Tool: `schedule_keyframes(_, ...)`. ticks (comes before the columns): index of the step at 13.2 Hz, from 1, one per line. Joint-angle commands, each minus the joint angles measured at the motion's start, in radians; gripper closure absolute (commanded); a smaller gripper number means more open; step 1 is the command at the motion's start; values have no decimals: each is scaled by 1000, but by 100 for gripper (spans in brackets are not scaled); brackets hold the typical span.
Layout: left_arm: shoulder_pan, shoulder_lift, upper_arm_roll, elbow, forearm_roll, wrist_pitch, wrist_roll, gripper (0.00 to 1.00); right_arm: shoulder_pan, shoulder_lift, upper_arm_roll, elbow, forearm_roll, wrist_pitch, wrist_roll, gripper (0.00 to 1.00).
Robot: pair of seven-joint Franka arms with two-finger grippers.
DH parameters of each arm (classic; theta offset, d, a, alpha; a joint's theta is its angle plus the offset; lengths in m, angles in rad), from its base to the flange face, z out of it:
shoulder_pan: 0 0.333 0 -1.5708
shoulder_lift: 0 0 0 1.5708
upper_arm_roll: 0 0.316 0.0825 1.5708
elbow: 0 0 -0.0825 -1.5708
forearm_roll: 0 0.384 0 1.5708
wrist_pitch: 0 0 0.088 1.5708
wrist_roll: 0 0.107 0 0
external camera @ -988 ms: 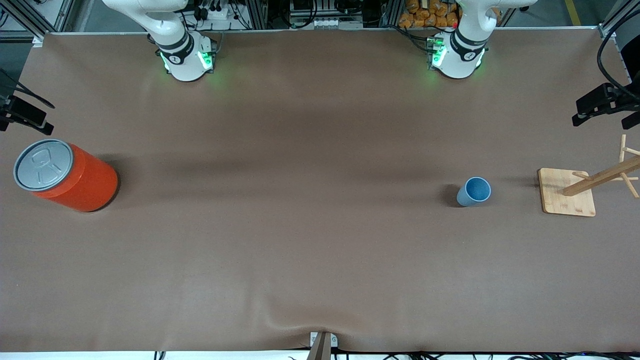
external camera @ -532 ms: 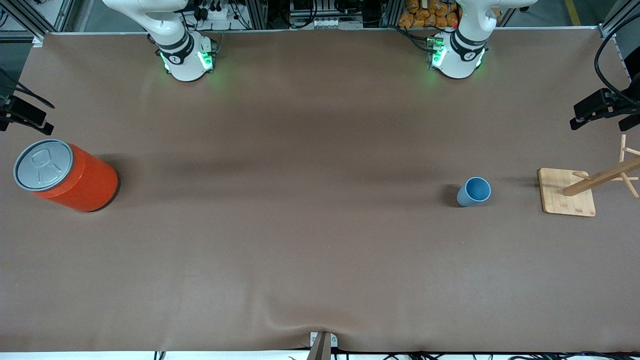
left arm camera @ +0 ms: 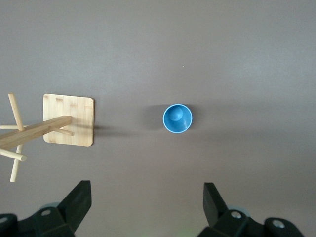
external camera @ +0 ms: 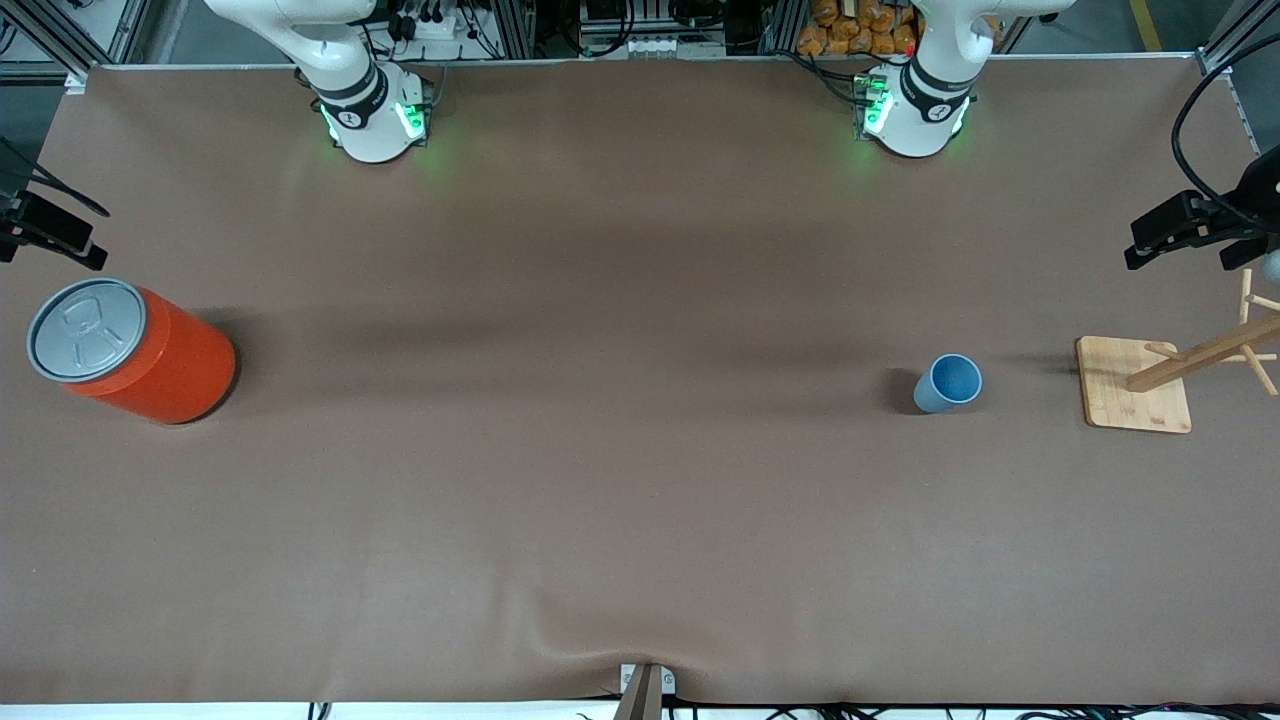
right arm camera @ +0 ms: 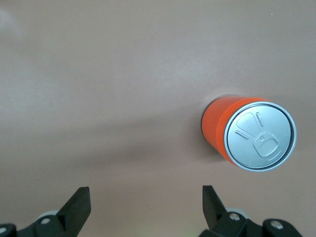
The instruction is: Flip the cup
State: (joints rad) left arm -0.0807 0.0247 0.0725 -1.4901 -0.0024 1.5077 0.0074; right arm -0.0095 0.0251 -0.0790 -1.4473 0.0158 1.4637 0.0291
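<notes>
The right gripper [right arm camera: 143,207] hung spread open over the table near the orange can [external camera: 130,350]. The cup [external camera: 947,383] stood upright, mouth up, beside the wooden rack [external camera: 1135,385], with the left gripper [left arm camera: 147,207] open above, well apart from it.

Matte plastic cup [external camera: 947,383], wooden rack [external camera: 1135,384], metal-lidded glossy can [external camera: 130,350].

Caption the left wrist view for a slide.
Open left gripper high over the upright blue cup, mouth up, beside the wooden rack.
</notes>
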Motion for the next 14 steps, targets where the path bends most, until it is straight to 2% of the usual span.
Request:
schedule_keyframes(1, -4, -5, -5, -1, -1, 9, -17, 0, -7, 4, 5, 13, -7, -13, 12, 0)
schedule_keyframes(14, -1, -5, -5, 4, -11, 9, -12, 0, -7, 4, 5, 13, -7, -13, 12, 0)
